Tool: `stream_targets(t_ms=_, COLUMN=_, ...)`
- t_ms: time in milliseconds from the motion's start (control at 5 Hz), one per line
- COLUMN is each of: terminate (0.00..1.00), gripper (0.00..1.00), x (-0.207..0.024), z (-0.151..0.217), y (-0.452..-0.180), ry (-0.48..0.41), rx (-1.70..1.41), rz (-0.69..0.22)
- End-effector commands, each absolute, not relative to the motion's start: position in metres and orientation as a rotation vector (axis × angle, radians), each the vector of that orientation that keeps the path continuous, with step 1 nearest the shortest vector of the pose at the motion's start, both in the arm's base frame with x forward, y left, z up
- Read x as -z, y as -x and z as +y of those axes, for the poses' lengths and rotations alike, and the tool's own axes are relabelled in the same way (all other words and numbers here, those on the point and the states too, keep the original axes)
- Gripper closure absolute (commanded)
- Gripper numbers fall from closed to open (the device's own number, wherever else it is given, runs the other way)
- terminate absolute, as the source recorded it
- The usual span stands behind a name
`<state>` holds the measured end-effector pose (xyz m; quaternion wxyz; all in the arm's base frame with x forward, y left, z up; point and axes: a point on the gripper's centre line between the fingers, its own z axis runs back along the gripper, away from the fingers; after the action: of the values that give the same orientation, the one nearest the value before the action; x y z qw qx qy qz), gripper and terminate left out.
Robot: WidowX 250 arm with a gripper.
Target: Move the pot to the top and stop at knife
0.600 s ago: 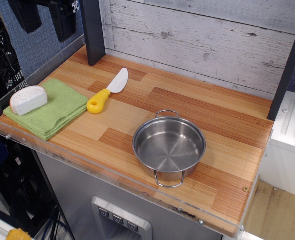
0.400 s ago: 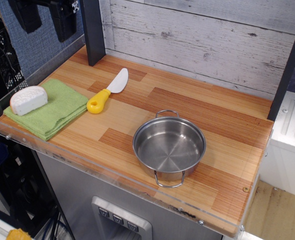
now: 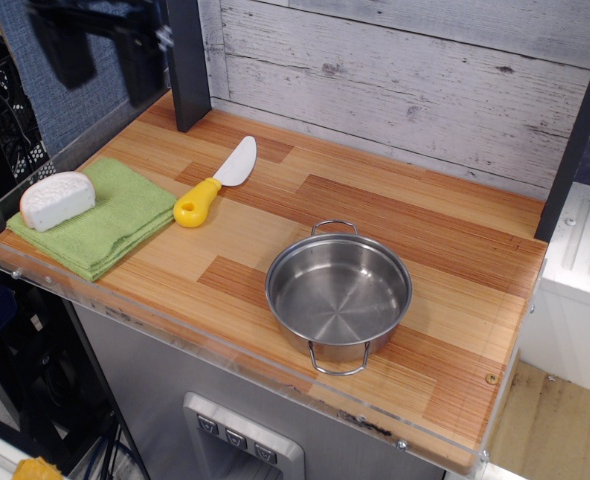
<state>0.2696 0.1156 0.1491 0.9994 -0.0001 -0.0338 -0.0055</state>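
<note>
The shiny steel pot [image 3: 339, 292] stands empty on the wooden counter [image 3: 455, 250], right of centre near the front, one wire handle toward the wall and one toward the front edge. The knife [image 3: 214, 185], with a yellow handle and a white blade, lies to the pot's upper left, blade pointing toward the back wall. My gripper [image 3: 103, 55] hangs high at the far upper left, above the counter's left end and well away from both. Its two dark fingers [image 3: 140, 62] stand apart and hold nothing. It looks motion-blurred.
A white cheese wedge [image 3: 57, 200] sits on a folded green cloth [image 3: 115, 225] at the left end. A black post [image 3: 187, 60] stands at the back left, another post [image 3: 575, 130] at the right. A plank wall [image 3: 395, 70] backs the counter.
The gripper has shifted slightly right and down at the upper left and is now blurred. The pot, knife and cheese have not moved.
</note>
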Motion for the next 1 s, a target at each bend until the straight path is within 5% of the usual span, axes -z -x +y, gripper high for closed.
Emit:
stream_targets(t_ms=0, terminate=0.00, gripper=0.00, x=-0.141, z=0.069, y=-0.257, ry=0.027, rx=0.118, rz=-0.078)
stream_targets(t_ms=400, terminate=0.00, gripper=0.00, x=-0.087, z=0.034, y=-0.251, ry=0.034, rx=0.134, rz=-0.060)
stream_targets(t_ms=800, terminate=0.00, gripper=0.00, x=-0.059, z=0.013, y=-0.248, ry=0.014, rx=0.070, rz=-0.025)
